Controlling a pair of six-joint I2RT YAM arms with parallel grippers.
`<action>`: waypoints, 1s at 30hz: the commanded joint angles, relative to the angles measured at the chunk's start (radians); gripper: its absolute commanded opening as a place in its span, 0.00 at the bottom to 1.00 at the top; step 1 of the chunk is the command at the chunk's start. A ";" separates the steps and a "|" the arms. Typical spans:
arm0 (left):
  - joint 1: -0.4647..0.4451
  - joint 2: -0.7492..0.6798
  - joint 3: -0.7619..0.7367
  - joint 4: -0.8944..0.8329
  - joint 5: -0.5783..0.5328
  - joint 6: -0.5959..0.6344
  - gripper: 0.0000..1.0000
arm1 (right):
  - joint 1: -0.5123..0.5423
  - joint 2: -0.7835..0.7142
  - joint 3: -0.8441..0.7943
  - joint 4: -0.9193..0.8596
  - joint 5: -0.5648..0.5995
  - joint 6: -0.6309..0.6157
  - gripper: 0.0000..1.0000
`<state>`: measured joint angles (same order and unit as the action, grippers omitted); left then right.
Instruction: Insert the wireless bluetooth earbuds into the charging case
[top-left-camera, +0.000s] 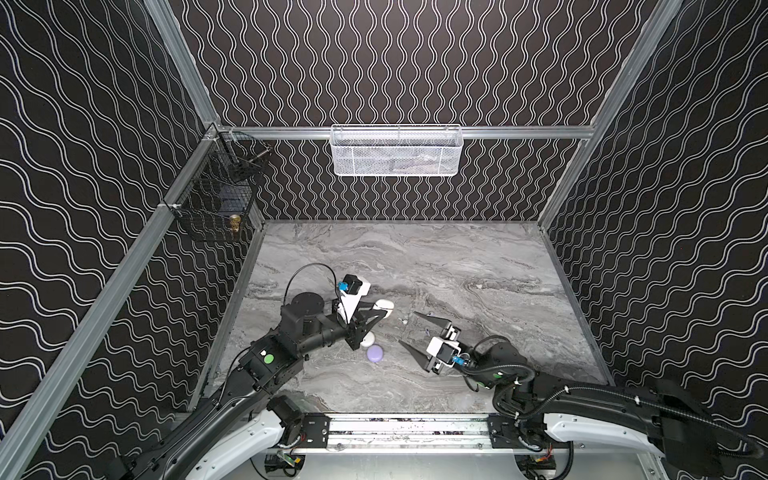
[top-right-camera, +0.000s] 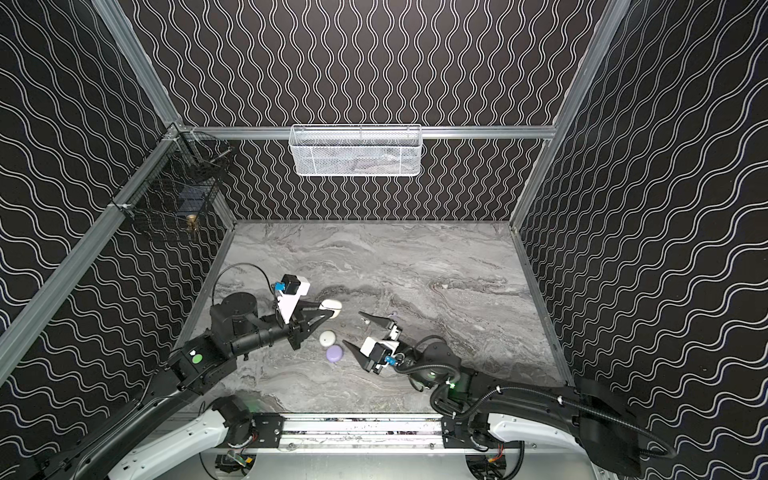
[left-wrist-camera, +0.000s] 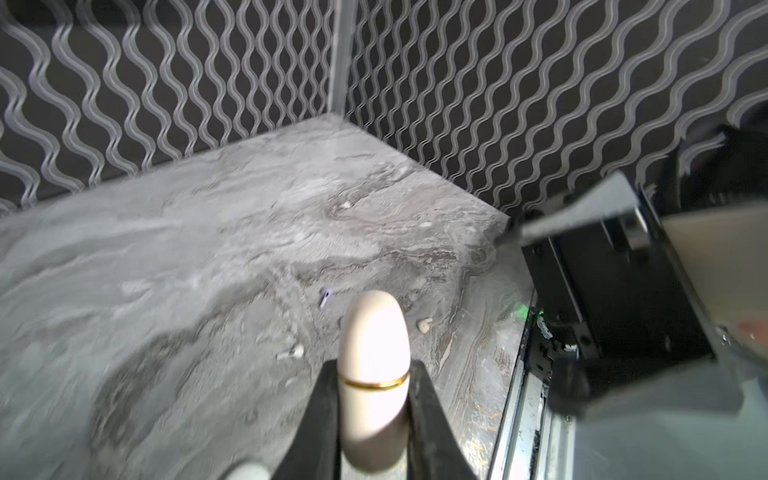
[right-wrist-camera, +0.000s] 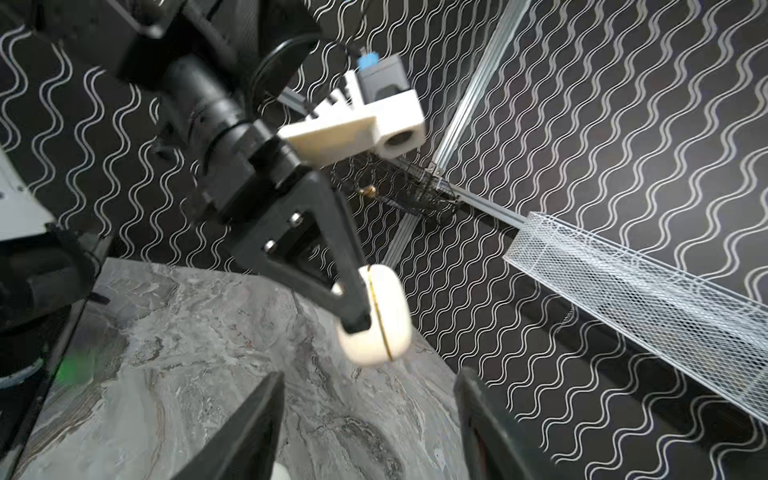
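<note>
Here, three tiny earbuds, one lavender (left-wrist-camera: 325, 296), one cream (left-wrist-camera: 424, 324) and one white (left-wrist-camera: 291, 353), lie loose on the marble table (left-wrist-camera: 166, 249) near the cream charging case (left-wrist-camera: 372, 324), none of them touching it. The left gripper (left-wrist-camera: 372, 374) is clamped on that case, one finger on each flat side. Just beside the cream case sit a white case (top-left-camera: 367, 340) and a lavender case (top-left-camera: 375, 353). Facing the cream case, the right gripper (top-left-camera: 407, 328) stands spread wide and empty.
</note>
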<state>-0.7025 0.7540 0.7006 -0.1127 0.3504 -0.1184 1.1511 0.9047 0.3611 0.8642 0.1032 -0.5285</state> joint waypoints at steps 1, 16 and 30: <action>-0.001 0.028 -0.043 0.237 0.078 0.126 0.00 | -0.002 -0.036 0.002 -0.028 0.004 0.066 0.61; -0.002 0.052 -0.368 0.826 0.317 0.182 0.00 | -0.014 -0.103 0.016 -0.211 -0.064 0.097 0.54; -0.003 0.070 -0.364 0.826 0.347 0.176 0.00 | -0.014 -0.009 0.069 -0.185 0.007 0.105 0.47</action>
<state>-0.7048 0.8207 0.3283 0.6655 0.6689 0.0582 1.1370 0.8845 0.4145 0.6384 0.0731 -0.4309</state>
